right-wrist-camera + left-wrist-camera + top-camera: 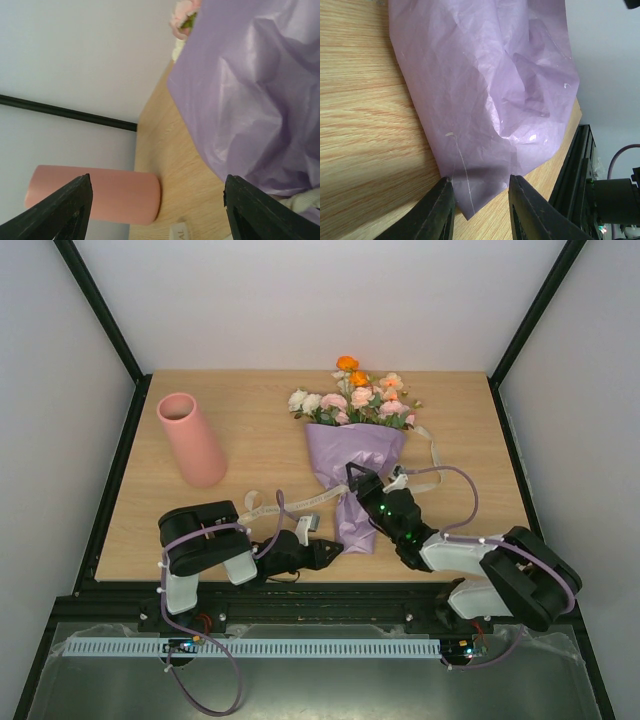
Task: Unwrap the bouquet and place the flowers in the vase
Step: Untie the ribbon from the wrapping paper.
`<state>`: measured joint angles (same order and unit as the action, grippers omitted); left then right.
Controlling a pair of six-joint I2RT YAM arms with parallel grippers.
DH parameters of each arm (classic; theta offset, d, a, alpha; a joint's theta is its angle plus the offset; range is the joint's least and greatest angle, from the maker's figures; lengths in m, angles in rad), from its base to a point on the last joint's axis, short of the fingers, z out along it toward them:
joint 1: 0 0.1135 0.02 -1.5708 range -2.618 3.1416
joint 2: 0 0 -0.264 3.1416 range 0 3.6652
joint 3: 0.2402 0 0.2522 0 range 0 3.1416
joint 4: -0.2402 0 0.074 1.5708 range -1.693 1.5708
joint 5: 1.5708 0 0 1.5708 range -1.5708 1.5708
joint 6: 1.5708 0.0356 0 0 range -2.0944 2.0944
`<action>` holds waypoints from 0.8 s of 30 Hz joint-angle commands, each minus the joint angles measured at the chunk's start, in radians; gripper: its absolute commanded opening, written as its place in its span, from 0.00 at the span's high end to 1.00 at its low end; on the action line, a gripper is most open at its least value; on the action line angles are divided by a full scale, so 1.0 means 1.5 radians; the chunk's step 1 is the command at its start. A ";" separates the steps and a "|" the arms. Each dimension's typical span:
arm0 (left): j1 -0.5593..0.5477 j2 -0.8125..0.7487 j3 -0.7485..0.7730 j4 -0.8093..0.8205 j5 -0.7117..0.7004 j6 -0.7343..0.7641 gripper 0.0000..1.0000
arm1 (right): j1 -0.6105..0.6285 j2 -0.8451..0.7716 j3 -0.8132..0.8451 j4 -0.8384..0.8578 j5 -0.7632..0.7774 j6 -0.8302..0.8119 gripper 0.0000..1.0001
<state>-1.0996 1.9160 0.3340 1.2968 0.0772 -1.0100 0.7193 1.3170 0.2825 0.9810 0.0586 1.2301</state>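
So here's where it's at: the bouquet (355,455) lies flat on the table (250,390), blooms pointing at the far wall and the skinny tail of the cone pointing back at the arms. That makes sense, since both arms can get at the paper from there. The flowers (358,395) are all inside the lilac wrapping paper (485,90), none out, so the unwrap part isn't done imo. Left pincer (479,212) sits low near the front edge, jaws open, with the pointed tip of the paper lying in the gap between them. It looks lined up to pinch that tail and pin it down, but it isn't clamped on anything. Right pincer (162,210) hovers over the middle of the cone, jaws spread wide, nothing in them. My guess is it's going for a fold of paper or the cream ribbon (285,502), which trails loose across the wood left of the cone. Can't tell if it's knotted round the neck. The vase (190,440) stands upright at the left rear, well apart from the bouquet, so it's out of the way for the fiddly paper stuff. Glossy paper like that will likely slip, so a shallow pinch on the tip could just slide off.
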 commanded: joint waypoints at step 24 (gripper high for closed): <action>-0.013 0.057 -0.006 0.000 -0.006 -0.009 0.53 | -0.033 0.119 0.081 -0.161 -0.030 0.071 0.28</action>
<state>-1.1015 1.9224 0.3309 1.3132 0.0696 -1.0126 0.6930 1.4506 0.4004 0.6392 0.0311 1.3479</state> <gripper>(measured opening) 0.470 0.717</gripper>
